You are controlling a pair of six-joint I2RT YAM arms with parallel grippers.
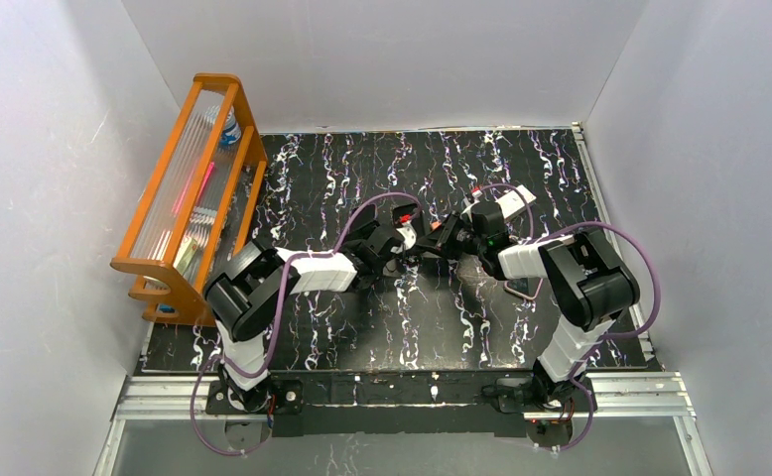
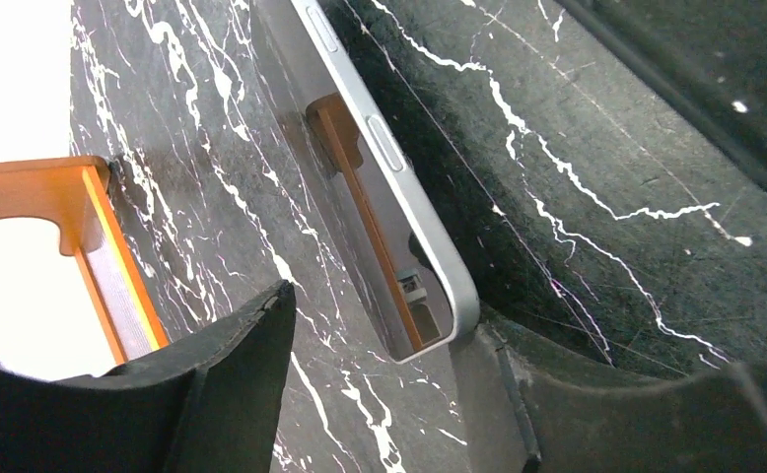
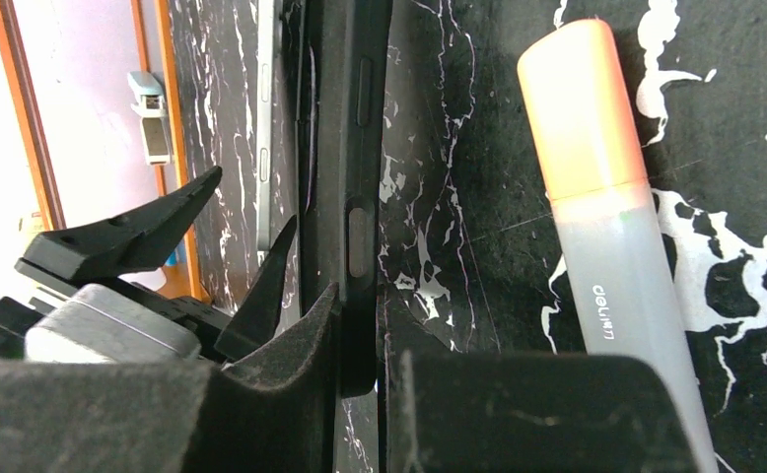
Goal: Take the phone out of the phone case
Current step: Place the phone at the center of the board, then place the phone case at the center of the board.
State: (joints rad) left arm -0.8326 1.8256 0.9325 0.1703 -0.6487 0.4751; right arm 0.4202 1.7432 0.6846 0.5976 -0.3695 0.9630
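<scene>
A silver phone (image 2: 414,202) is seen edge-on over the black marbled mat (image 1: 442,327) at mid-table. Its long axis runs away from the left gripper (image 2: 380,325), and its side buttons are showing. That gripper's jaws are parted and grip nothing, with one finger just beside the phone's near corner. Just beside the phone and parallel to it, the black phone case (image 3: 355,148) is pinched at its near end by the right gripper (image 3: 365,340). An orange-capped highlighter (image 3: 596,197) lies near the case. An orange rack (image 1: 198,188) stands at the mat's left edge.
</scene>
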